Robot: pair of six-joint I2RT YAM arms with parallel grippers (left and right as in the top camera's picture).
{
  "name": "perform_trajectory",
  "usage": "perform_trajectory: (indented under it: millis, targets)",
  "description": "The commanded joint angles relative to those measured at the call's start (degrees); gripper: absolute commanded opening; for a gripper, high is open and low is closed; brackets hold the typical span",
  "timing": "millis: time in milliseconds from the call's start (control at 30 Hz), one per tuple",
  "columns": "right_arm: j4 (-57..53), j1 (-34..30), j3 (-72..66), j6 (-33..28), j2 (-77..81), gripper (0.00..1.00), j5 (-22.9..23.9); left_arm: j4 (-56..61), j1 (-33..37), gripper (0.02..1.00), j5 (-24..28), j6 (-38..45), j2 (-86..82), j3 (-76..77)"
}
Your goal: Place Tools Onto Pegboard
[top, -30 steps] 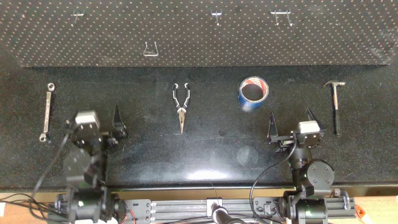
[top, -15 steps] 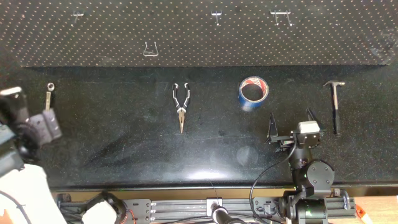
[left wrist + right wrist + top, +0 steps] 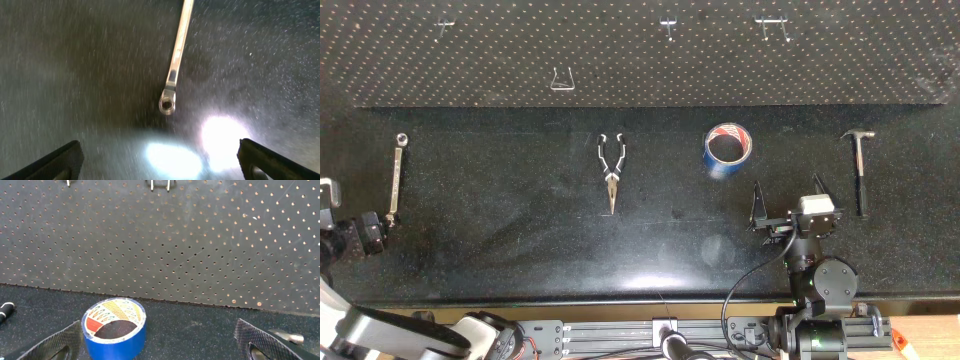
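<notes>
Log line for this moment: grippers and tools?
left gripper open by wrench end | right gripper open, facing tape | pliers, hammer also on table

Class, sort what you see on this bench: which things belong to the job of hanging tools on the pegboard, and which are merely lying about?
Belong to the job: wrench, pliers, tape roll, hammer, pegboard, hooks.

Merely there: cable, rail.
</notes>
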Motion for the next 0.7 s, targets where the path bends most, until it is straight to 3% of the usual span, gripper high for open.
perform_trajectory:
  millis: [33, 267, 433, 533, 700]
  targets:
    - [-0.1, 0.5, -0.2, -0.6, -0.4, 0.982, -0.7, 4.8, -1.2, 0.993, 5.4, 13.0, 6.1, 0.8]
    - [-0.1, 0.5, -0.2, -0.6, -0.4, 0.982, -0.7, 10.9, -6.6, 0.996, 3.4, 12.4, 16.1, 0.9]
    - [-0.1, 0.5, -0.2, -0.6, -0.4, 0.982, -0.7, 21.6, -8.9, 0.996, 1.1, -1.2, 19.7, 0.9]
    - [-0.1, 0.5, -0.2, -0.6, -0.4, 0.982, -0.7, 21.8, -10.7, 0.996, 0.7, -2.0, 20.4, 0.9]
    - [-0.1, 0.5, -0.2, -0.6, -0.4, 0.982, -0.7, 24.1, -11.9, 0.996, 0.7, -10.5, 21.0, 0.9]
